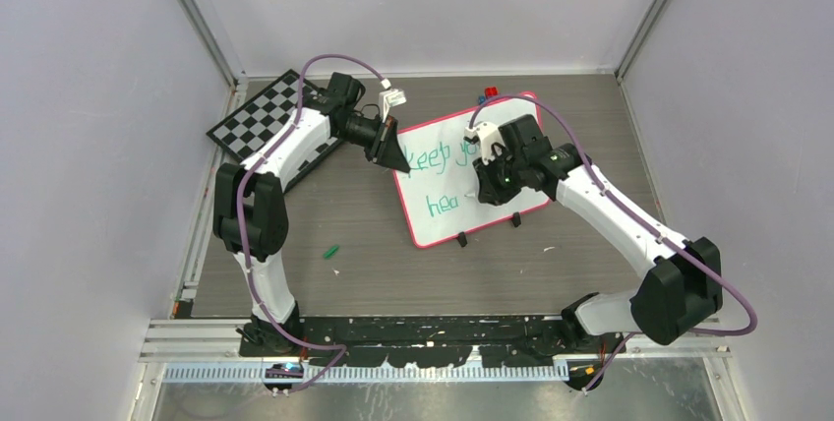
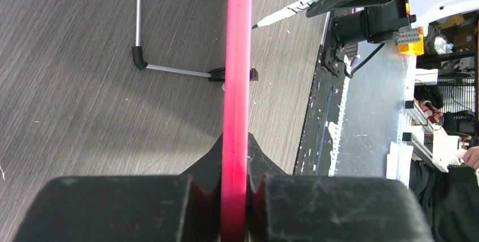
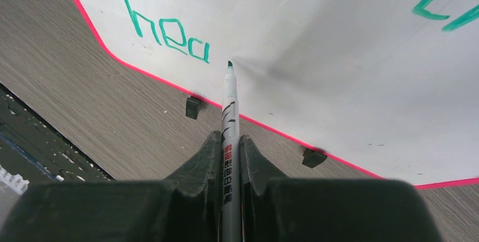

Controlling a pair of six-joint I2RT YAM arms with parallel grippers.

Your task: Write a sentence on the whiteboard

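Observation:
The whiteboard (image 1: 462, 185), white with a red-pink rim, lies tilted at the table's middle. The sentence (image 1: 441, 156) on it is in green; "keep yo" shows above "hea", the rest hidden behind my right arm. My left gripper (image 1: 391, 151) is shut on the board's left rim, seen edge-on as a red strip (image 2: 236, 55) between the jaws of that gripper (image 2: 235, 146). My right gripper (image 3: 230, 140) is shut on a white marker (image 3: 230, 112). Its green tip touches or hovers just off the whiteboard (image 3: 339, 83), right after the letters "hea" (image 3: 166, 30).
A black-and-white chessboard (image 1: 264, 121) lies at the back left under my left arm. A small green cap (image 1: 332, 252) rests on the wood table to the left of the whiteboard. Red and blue objects (image 1: 490, 92) sit behind the board's far edge. A metal stand rod (image 2: 169, 70) juts from the board's back.

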